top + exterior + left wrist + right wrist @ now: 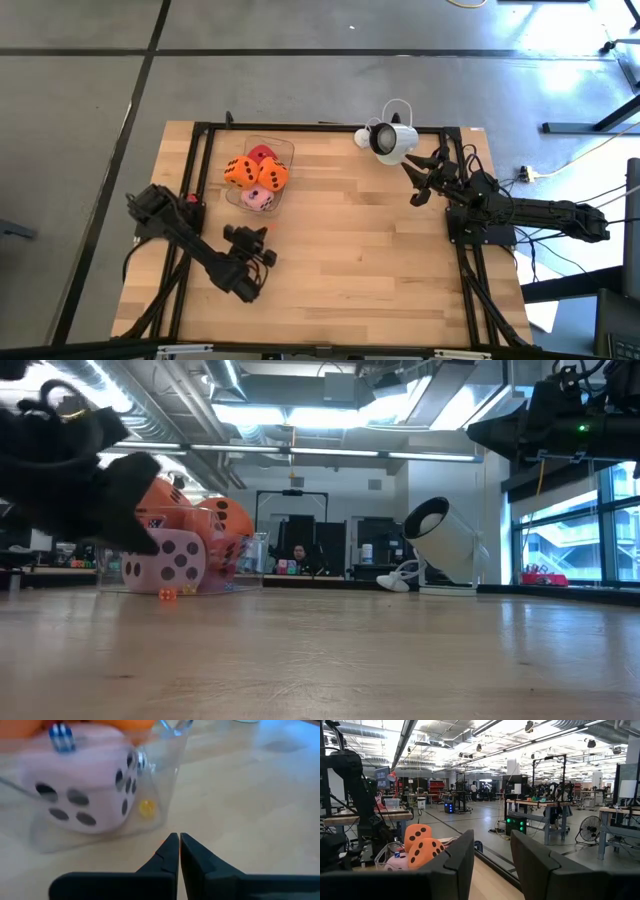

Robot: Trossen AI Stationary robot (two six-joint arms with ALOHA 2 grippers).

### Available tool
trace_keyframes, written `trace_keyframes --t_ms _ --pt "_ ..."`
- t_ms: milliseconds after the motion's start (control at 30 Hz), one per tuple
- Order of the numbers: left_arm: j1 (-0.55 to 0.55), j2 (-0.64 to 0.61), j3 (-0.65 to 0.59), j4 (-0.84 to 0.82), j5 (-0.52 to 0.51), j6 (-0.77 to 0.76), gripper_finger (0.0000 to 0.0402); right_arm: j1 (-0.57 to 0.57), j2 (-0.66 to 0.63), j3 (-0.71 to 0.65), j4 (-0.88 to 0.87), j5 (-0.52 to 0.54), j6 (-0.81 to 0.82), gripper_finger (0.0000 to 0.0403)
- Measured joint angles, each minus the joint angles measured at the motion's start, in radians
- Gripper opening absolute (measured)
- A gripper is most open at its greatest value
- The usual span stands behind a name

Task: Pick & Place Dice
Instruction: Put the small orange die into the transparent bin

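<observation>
Four dice sit in a clear plastic box at the table's far left: two orange dice, a red one and a pink one on the near side. The pink die rests on the box floor against its wall. My left gripper is shut, low over the table just on the near side of the box, with nothing visible between its fingers. A tiny orange cube lies on the table by its fingertips. My right gripper waits open, raised at the far right.
A white lamp-like device stands at the far edge, right of centre. A small yellow bit lies by the box corner. The black frame rail runs around the table. Bare wood spreads between the arms.
</observation>
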Motion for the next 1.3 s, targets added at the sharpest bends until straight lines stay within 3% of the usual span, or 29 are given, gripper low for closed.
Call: trace_keyframes --t_ms 167,400,700,1300 --pt "-0.024 0.0 -0.104 0.158 -0.006 0.008 0.0015 0.0 0.0 0.0 0.0 0.0 0.0 0.013" --pt "-0.026 0.027 -0.162 0.292 -0.048 0.118 0.006 0.0 0.0 0.0 0.0 0.0 0.0 0.0129" --pt "-0.046 0.087 -0.162 0.314 -0.109 0.157 0.0102 0.0 0.0 0.0 0.0 0.0 0.0 0.0129" --pt "0.024 0.088 -0.161 0.407 -0.026 0.162 0.0092 0.0 0.0 0.0 0.0 0.0 0.0 0.0129"
